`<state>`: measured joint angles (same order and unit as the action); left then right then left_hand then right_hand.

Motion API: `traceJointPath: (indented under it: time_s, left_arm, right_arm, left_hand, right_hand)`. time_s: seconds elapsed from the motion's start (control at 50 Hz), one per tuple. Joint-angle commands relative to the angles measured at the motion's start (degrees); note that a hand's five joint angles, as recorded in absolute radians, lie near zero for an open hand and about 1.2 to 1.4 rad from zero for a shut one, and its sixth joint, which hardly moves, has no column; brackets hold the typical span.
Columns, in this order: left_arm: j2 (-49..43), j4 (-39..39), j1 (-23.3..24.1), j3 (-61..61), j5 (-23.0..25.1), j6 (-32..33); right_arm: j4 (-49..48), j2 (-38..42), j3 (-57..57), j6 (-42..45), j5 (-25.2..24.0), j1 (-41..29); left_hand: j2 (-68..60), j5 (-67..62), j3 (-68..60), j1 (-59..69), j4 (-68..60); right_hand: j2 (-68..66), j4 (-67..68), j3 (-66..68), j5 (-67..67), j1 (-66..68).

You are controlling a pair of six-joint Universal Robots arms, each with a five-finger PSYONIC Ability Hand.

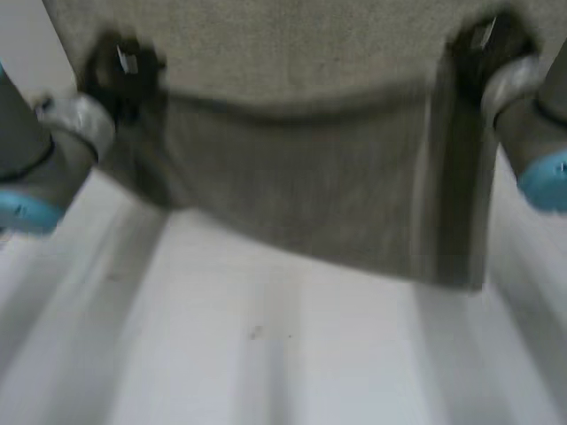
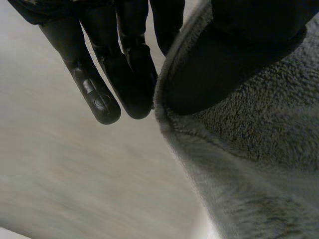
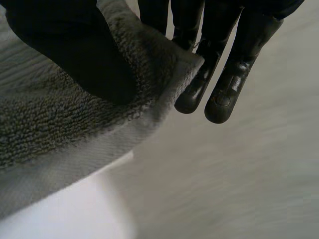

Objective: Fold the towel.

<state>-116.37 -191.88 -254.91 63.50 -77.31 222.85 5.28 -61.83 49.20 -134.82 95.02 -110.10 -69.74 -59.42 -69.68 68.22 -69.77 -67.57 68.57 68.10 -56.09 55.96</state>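
A grey-beige towel (image 1: 301, 177) hangs lifted above the white table (image 1: 266, 354), stretched between both hands, its lower edge sagging over the tabletop. My left hand (image 1: 124, 66) holds the towel's left corner; in the left wrist view the thumb (image 2: 234, 55) presses the towel (image 2: 259, 149) against the fingers (image 2: 124, 74). My right hand (image 1: 487, 44) holds the right corner; its thumb (image 3: 75, 55) pinches the towel's hem (image 3: 149, 94) against the straight fingers (image 3: 224, 84).
Both grey arms with light-blue caps (image 1: 27, 208) (image 1: 545, 181) flank the towel. Bare white table lies below and in front of the hanging cloth.
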Motion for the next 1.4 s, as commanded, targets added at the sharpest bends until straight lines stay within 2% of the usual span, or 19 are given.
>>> traceJointPath:
  time_s: [0.02,0.08,0.18,0.32,0.46,0.54,0.58,0.66,0.72,0.8,0.82,0.84,0.86,0.88,0.92,1.08,1.24,1.34,1.4]
  left_arm:
    - [1.7,-22.5,0.8,-13.3,-10.1,-16.5]
    - [2.7,-26.9,0.7,-12.6,-12.7,-19.6]
    - [2.9,-24.0,-0.1,-6.8,-11.3,-21.5]
    - [2.2,-22.0,-2.2,10.9,-2.5,-22.1]
    - [0.7,-23.3,-2.8,23.0,2.5,-21.6]
    - [-2.5,-23.5,-3.7,30.8,7.8,-18.8]
    - [-3.2,-23.2,-4.5,35.4,10.9,-14.2]
    - [-2.8,-21.6,-5.9,38.4,12.8,-9.0]
    - [-1.0,-17.2,-8.3,39.7,13.2,-4.5]
    - [-0.1,-12.8,-9.0,39.5,13.3,-2.8]
    - [-0.1,-11.3,-9.1,39.2,13.3,-2.6]
    - [-0.1,-10.5,-9.1,39.0,13.4,-2.5]
    - [-0.1,-10.4,-9.1,39.0,13.4,-2.5]
    - [-0.2,-10.1,-9.2,38.9,13.3,-2.4]
    - [-0.3,-10.1,-9.2,38.9,13.0,-2.3]
    - [-1.5,-11.1,-9.2,38.1,12.5,-3.1]
    - [-2.4,-13.3,-8.8,37.9,12.4,-3.7]
    - [-1.4,-13.3,-8.1,37.7,12.4,-7.5]
    - [0.2,-12.6,-7.1,37.3,12.4,-13.2]
  right_arm:
    - [-29.2,-8.6,1.5,-5.0,1.1,-0.1]
    - [-29.3,-10.0,4.8,-4.9,0.9,-0.1]
    - [-24.1,-9.9,10.0,-5.0,-0.7,0.0]
    - [-19.1,-9.5,19.7,-5.5,-5.0,0.4]
    - [-18.2,-5.7,34.1,-5.6,-9.0,0.7]
    - [-16.7,-3.6,37.0,-5.6,-8.5,0.7]
    - [-13.8,-2.4,39.0,-5.6,-8.5,0.8]
    - [-10.0,-2.9,40.3,-5.8,-8.5,0.8]
    - [-6.9,-4.2,41.1,-6.7,-8.7,0.9]
    - [-5.9,-8.0,43.3,-10.6,-9.3,3.5]
    - [-5.9,-8.0,43.4,-10.6,-9.3,3.5]
    - [-5.8,-9.9,44.2,-12.2,-9.5,4.3]
    - [-6.0,-11.4,44.8,-13.9,-9.7,4.9]
    - [-6.0,-11.4,44.8,-13.9,-9.7,4.9]
    - [-6.2,-13.6,45.9,-17.1,-11.0,6.2]
    - [-5.7,-15.4,47.3,-21.2,-15.4,10.9]
    - [-6.2,-15.4,48.3,-23.3,-15.5,13.8]
    - [-6.2,-15.6,48.4,-25.0,-15.7,14.4]
    - [-6.2,-15.5,48.5,-26.0,-15.8,14.4]
  left_hand:
    - [-10.3,-10.6,-10.3,11.8,-10.2]
    - [-10.3,-10.6,-10.3,11.8,-10.2]
    - [-10.3,-10.6,-10.3,11.8,-10.2]
    - [-10.3,-10.6,-10.3,11.8,-10.2]
    - [-10.3,-10.6,-10.3,11.8,-10.2]
    - [-10.3,-10.6,-10.3,11.8,-10.2]
    - [-10.3,-10.6,-10.3,11.8,-10.2]
    - [-10.3,-10.6,-10.3,11.8,-10.2]
    - [-10.3,-10.6,-10.3,11.8,-10.2]
    - [-10.3,-10.6,-10.3,11.8,-10.2]
    - [-7.3,-7.6,-7.3,8.8,-7.3]
    - [5.4,5.1,5.3,-3.9,5.4]
    - [5.5,5.2,5.5,-4.0,5.6]
    - [19.0,18.7,19.0,-17.5,19.0]
    - [23.5,23.2,23.4,-22.0,23.5]
    - [23.4,23.0,23.3,-21.8,23.4]
    - [23.4,23.0,23.3,-21.8,23.4]
    - [22.4,22.0,22.3,-20.8,22.4]
    - [23.0,22.7,23.0,-21.5,23.0]
  right_hand:
    - [-12.4,11.4,11.9,-13.9,24.0]
    - [-12.4,11.4,11.9,-13.9,24.0]
    - [-12.4,11.4,11.9,-13.9,24.0]
    - [-12.4,11.4,11.9,-13.9,24.0]
    - [-12.4,11.4,11.9,-13.9,24.0]
    - [-12.4,11.4,11.9,-13.9,24.0]
    - [-12.4,11.4,11.9,-13.9,24.0]
    - [-12.4,11.4,11.9,-13.9,24.0]
    - [-12.4,11.4,11.9,-13.9,24.0]
    - [-12.4,11.4,11.9,-13.9,24.0]
    - [-12.4,11.4,11.9,-13.9,24.0]
    - [-12.4,11.4,11.9,-13.9,24.0]
    - [-12.4,11.4,11.9,-13.9,24.0]
    - [-12.4,11.4,11.9,-13.9,24.0]
    - [-12.4,11.4,11.9,-13.9,24.0]
    - [-12.4,11.4,11.9,-13.9,24.0]
    - [-12.4,11.4,11.9,-13.9,24.0]
    - [-12.4,11.4,11.9,-13.9,24.0]
    - [-12.4,11.4,11.9,-13.9,24.0]
